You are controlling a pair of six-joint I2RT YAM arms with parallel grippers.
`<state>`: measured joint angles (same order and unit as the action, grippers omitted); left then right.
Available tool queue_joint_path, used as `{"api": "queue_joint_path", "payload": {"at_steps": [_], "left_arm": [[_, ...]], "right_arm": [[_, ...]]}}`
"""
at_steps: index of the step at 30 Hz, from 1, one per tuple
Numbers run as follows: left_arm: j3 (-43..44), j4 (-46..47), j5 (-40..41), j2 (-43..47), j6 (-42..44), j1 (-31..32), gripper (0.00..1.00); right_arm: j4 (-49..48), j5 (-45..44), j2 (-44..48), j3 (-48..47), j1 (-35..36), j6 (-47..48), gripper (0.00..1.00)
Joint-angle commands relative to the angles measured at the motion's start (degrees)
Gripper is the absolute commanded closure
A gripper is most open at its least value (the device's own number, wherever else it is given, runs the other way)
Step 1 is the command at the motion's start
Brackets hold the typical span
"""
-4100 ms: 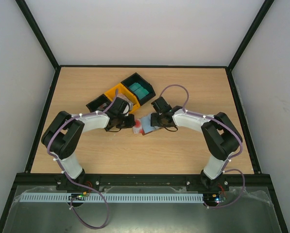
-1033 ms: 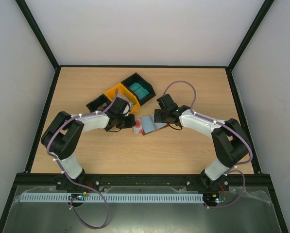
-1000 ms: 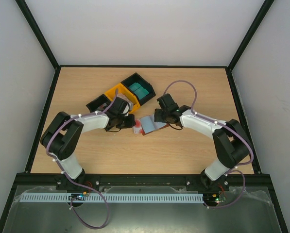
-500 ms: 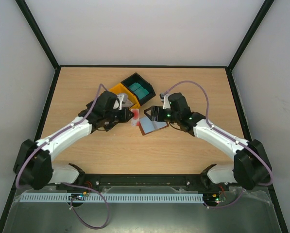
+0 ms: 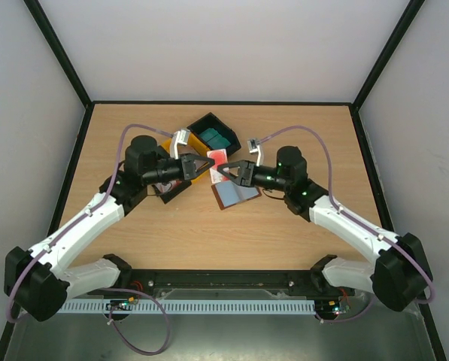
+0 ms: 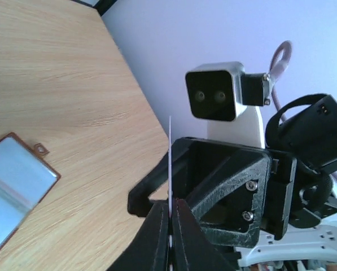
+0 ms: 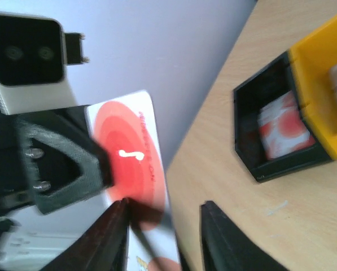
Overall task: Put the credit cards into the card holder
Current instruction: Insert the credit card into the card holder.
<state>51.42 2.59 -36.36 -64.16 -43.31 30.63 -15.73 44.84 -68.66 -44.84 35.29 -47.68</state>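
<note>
A white credit card with red circles (image 5: 217,159) hangs in the air above the table, and my left gripper (image 5: 207,166) is shut on it. In the left wrist view that card (image 6: 170,158) shows edge-on as a thin white line pinched between the fingers. My right gripper (image 5: 226,170) faces it from the right; its fingers stand apart around the card's (image 7: 128,161) free edge, which lies close to one finger (image 7: 113,234). The brown card holder (image 5: 235,194) lies open on the table below, its card holder (image 6: 13,183) pockets showing grey-blue.
A black bin (image 5: 214,135) with teal cards stands behind the grippers, a yellow bin (image 5: 177,143) beside it. Another black bin (image 7: 272,132) holds a white and red card. Bare wooden table (image 5: 284,241) spreads in front and to the right.
Both arms have risen off the table. The left gripper has carried the card up; the right gripper has swung to face it and its jaws have narrowed around the card's edge.
</note>
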Motion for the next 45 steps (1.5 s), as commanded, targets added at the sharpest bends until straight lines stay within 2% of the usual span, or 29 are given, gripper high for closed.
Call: {"api": "queue_joint_path", "payload": {"at_steps": [1, 4, 5, 6, 8, 9, 12, 14, 21, 26, 33, 45], "left_arm": [[-1.2, 6.0, -3.5, 1.5, -4.8, -0.8, 0.97], [-1.9, 5.6, -2.3, 1.1, -4.9, -1.0, 0.96], [-2.1, 5.2, -1.8, 0.9, -4.9, -1.0, 0.92], [-2.2, 4.6, -1.2, 0.7, -4.7, -1.0, 0.84], [-2.2, 1.6, 1.3, 0.1, -3.8, -1.0, 0.59], [-2.2, 0.0, 2.9, -0.2, -2.9, -1.0, 0.5], [-2.3, -6.0, 10.1, -1.8, 0.4, -1.0, 0.35], [-2.3, -8.8, 14.1, -3.8, 2.0, -0.8, 0.32], [-3.3, -6.3, 21.3, -14.7, 2.8, 4.8, 0.34], [-3.0, -2.6, 23.4, -25.0, 1.3, 7.7, 0.47], [-0.6, -0.2, 25.4, -33.8, 1.1, 9.5, 0.59], [-0.4, -2.3, 29.9, -37.8, 0.1, 9.7, 0.68]], "right_arm": [[-8.6, 4.2, 4.0, 3.0, 0.2, -5.7, 0.77], [-10.5, 3.7, 5.5, 4.0, 0.2, -7.3, 0.97], [-10.2, 2.9, 6.0, 4.1, 0.2, -7.0, 0.98], [-9.0, 1.7, 6.5, 4.0, 0.2, -6.3, 0.98], [-2.1, -1.6, 6.7, 2.5, -0.3, -2.4, 0.98], [2.1, -3.2, 6.2, 1.4, -0.8, 0.3, 0.98], [11.2, -6.2, 3.6, -0.2, -3.4, 7.0, 0.98], [14.7, -7.2, 0.1, 0.1, -5.9, 10.2, 0.98], [16.0, -5.7, -15.9, -0.1, -11.6, 18.4, 0.98], [16.5, -3.2, -24.8, -2.7, -16.4, 21.7, 0.98], [13.5, -0.1, -28.9, -2.2, -16.6, 22.2, 0.98], [5.8, 8.6, -34.3, -0.3, -16.6, 18.9, 0.98]]}}
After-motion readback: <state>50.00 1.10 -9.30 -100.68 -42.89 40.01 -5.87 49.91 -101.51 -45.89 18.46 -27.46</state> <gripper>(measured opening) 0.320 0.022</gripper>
